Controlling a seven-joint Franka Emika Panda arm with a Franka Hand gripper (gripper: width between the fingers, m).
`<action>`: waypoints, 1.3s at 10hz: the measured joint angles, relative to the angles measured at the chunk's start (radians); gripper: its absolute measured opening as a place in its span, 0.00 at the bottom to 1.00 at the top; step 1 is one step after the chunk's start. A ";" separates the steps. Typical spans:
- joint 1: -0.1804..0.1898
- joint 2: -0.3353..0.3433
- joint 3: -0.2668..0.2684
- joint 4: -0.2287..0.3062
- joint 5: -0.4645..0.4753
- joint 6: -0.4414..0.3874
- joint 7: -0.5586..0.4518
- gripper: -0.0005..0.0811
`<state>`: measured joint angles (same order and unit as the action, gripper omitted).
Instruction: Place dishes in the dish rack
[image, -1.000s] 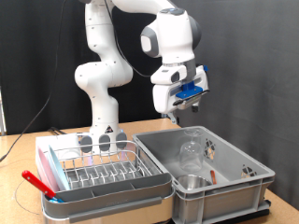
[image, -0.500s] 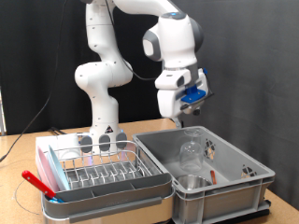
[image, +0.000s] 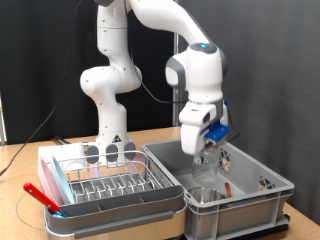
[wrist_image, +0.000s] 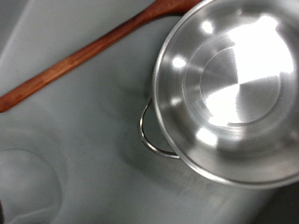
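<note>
Black backdrop, wooden table. My gripper (image: 205, 152) is over the grey tub (image: 262, 172), width hidden, above the metal cup (wrist_image: 229, 89) and red-handled utensil (wrist_image: 84, 56). Dish rack (image: 105, 177) sits left. Risk: fingers glance off the cup's rim.

- The dish rack (image: 105, 180) is a silver wire rack with rows of upright prongs, seated in a shallow white-grey tray at the exterior view's lower left; plates stand upright along its left side.
- The clear drinking glass (image: 206, 160) stands upright inside the grey tub (image: 250, 190), partly hidden behind the arm.
- The shiny metal cup (wrist_image: 229, 89) sits upright in the tub with its mouth open upward; a small wire handle juts from its side.
- The thin red-handled utensil (wrist_image: 79, 61) lies flat on the tub floor, its end running under the cup's rim.
</note>
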<state>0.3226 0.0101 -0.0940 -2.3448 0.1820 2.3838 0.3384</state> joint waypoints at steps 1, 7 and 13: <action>0.001 0.036 0.008 0.004 -0.005 0.028 0.001 1.00; 0.018 0.200 0.031 0.002 -0.067 0.187 0.058 1.00; 0.023 0.278 0.051 0.000 -0.048 0.267 0.066 1.00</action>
<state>0.3453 0.2878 -0.0433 -2.3446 0.1337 2.6508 0.4043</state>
